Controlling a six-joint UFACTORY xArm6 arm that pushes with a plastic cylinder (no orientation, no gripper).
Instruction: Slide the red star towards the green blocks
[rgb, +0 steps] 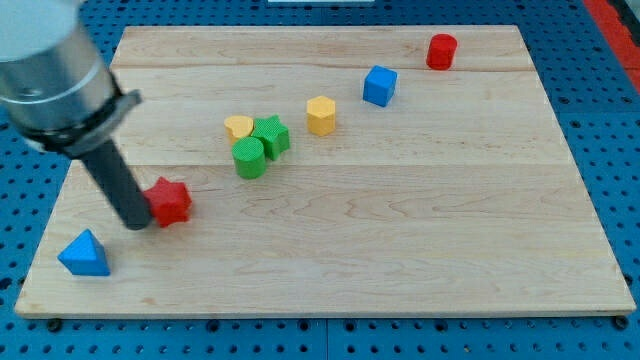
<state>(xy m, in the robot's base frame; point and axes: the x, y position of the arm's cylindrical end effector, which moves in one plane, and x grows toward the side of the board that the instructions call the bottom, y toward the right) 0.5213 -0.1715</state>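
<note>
Wooden board (400, 230): my tip (135, 224) touches the ridged red star (170, 201); no jaws.

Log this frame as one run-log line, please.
phase: pushing | my tip: against red star, on its left | green blocks: up-right of star, apart | contact: yes

Place: a robotics lab bench, not a home or shop.
Base: a blue perforated mounting board (610, 120) with a regular grid of holes, the kind used for fixing rigs.
Worktop: a pale wooden worktop (400, 230) laid flat on that board.
Props: small coloured test blocks scattered on it.
Me: a metal-collared arm ending in a dark rod.
</note>
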